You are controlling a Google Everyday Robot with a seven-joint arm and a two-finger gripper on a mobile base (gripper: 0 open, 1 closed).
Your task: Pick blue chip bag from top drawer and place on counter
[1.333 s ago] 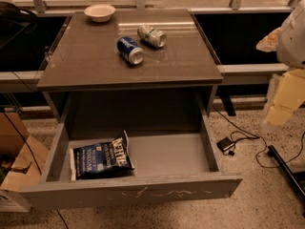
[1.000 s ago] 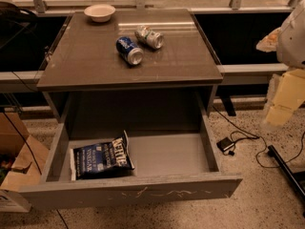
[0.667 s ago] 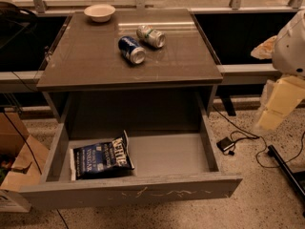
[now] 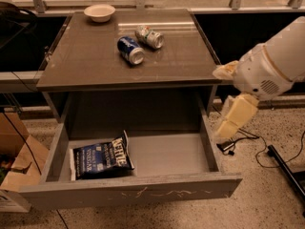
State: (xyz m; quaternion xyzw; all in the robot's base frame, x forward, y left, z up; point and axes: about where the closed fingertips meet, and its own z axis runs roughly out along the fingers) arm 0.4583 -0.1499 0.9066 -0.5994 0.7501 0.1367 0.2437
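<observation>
- Camera view shows the gripper (image 4: 220,101) to the right of the table, outside the top drawer (image 4: 143,191), well apart from the bag.
- Its two cream fingers (image 4: 237,114) stand wide apart with nothing between them; the upper one is just beside the front right corner of the counter (image 4: 90,61).
- The top drawer is pulled out, and the blue chip bag (image 4: 101,157) lies flat in its front left part, close to the left wall.
- On the counter, a blue soda can (image 4: 130,50) and a silver can (image 4: 149,37) lie on their sides just beside each other.
- A white bowl (image 4: 99,12) stands near the counter's back edge.
- A cardboard box (image 4: 19,161) sits on the floor left of the drawer.
</observation>
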